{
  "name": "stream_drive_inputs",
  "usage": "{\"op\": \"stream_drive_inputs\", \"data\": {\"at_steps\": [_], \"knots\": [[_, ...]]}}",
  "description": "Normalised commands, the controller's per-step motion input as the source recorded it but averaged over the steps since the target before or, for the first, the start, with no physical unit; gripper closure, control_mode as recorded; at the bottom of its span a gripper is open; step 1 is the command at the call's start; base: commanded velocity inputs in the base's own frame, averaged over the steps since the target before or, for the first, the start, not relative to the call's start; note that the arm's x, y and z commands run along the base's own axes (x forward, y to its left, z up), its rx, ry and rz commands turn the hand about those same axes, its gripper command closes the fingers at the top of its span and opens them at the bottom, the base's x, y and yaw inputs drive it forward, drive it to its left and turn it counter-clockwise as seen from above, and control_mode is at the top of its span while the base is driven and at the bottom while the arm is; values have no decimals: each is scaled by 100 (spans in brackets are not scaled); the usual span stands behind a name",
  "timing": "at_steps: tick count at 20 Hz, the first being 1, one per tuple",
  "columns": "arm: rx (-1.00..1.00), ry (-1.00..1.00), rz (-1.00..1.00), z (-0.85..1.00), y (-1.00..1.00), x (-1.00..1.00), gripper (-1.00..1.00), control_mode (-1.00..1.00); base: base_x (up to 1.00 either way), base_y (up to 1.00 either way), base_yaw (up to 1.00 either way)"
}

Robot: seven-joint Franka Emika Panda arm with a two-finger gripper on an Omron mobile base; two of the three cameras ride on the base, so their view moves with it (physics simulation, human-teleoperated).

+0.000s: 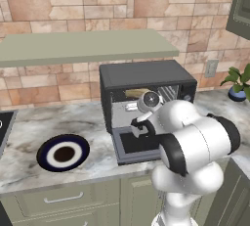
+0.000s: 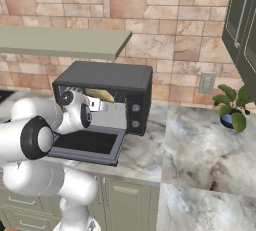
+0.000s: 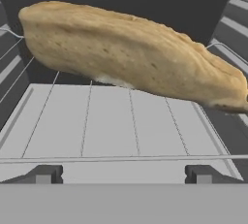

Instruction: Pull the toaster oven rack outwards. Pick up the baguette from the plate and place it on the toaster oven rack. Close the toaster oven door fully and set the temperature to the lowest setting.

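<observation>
Oven point(image 1: 146, 76): I see it on the marble counter point(image 1: 34, 127) against the brick wall, dark and boxy, two round knobs on its right-hand panel in the right base view.
Door point(image 2: 90, 145): dropped fully open, lying flat out toward me over the counter's front edge, glass window up.
Rack point(image 3: 121, 131): in the hand view it is a light-grey wire grid, its front bar just ahead of my fingertips, thin wires running back into the cavity.
Baguette point(image 3: 131, 56): inside the oven, on the rack toward the back, lying across the cavity with one end higher in the hand view than the other; from both base views I catch a tan sliver of it through the opening.
Gripper point(image 3: 121, 174): at the oven mouth above the open door, pointing into the cavity.
Jaws: spread wide, the two dark tips far apart, nothing between them and clear of the bread.
Plate point(image 1: 63, 152): on the counter to the left of the oven, well apart from it, near the front edge, bare.
Plant point(image 2: 231, 106): small potted one in a blue pot, back right on the counter by the wall outlet.
</observation>
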Motion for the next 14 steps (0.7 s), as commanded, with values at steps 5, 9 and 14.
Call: {"op": "stream_drive_inputs", "data": {"at_steps": [5, 9, 14], "knots": [[0, 0, 0, 0, 0, 6, -100, -100, 0, 0, 0], [0, 0, 0, 0, 0, 1, -100, -100, 0, 0, 0], [0, 0, 0, 0, 0, -2, -100, -100, 0, 0, 0]]}}
